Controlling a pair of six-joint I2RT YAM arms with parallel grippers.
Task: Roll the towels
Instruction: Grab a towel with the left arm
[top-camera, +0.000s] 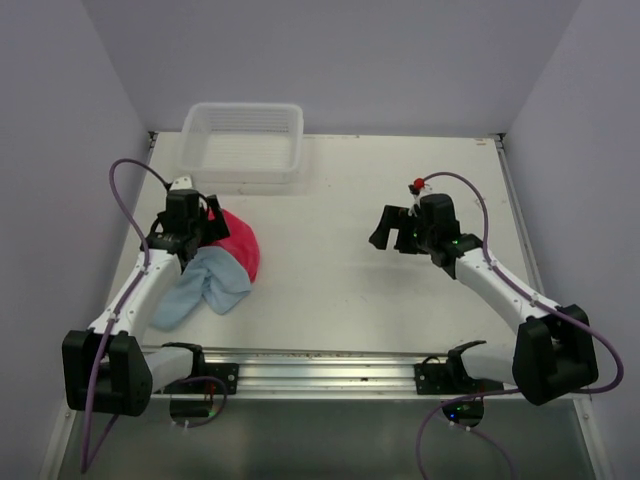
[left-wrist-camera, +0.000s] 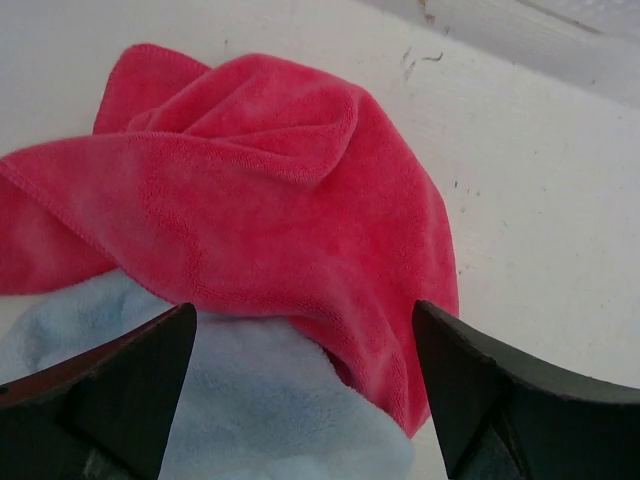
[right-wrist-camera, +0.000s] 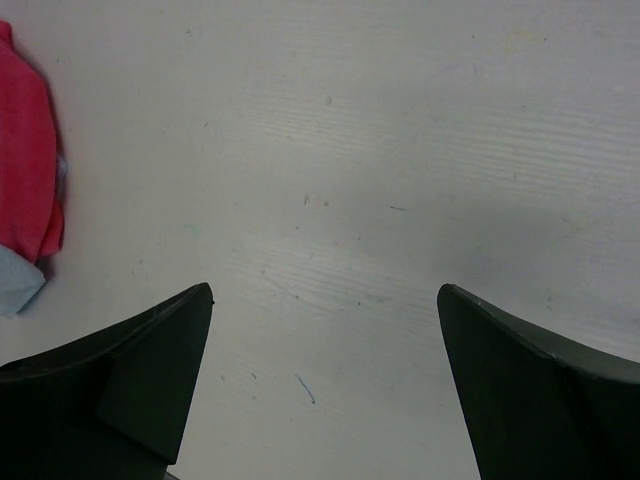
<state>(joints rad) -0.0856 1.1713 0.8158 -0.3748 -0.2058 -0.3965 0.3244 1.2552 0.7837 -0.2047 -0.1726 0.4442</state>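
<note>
The two towels lie crumpled together on the left side of the white table (top-camera: 340, 290), a little nearer than the clear plastic basket (top-camera: 242, 108) at the far edge. The pinkish-red towel (left-wrist-camera: 270, 200) is bunched and folded over itself. Its near edge overlaps the light blue towel (top-camera: 210, 285), which spreads toward the left arm's base. The left gripper (left-wrist-camera: 305, 315) is right over the pair — its fingers stand wide apart with nothing clamped, framing the spot where red meets blue. The right gripper (right-wrist-camera: 325, 290) hangs above bare table well to the right of the towels, its fingers likewise spread wide and empty — only a sliver of the cloths shows at the left edge of its wrist view.
</note>
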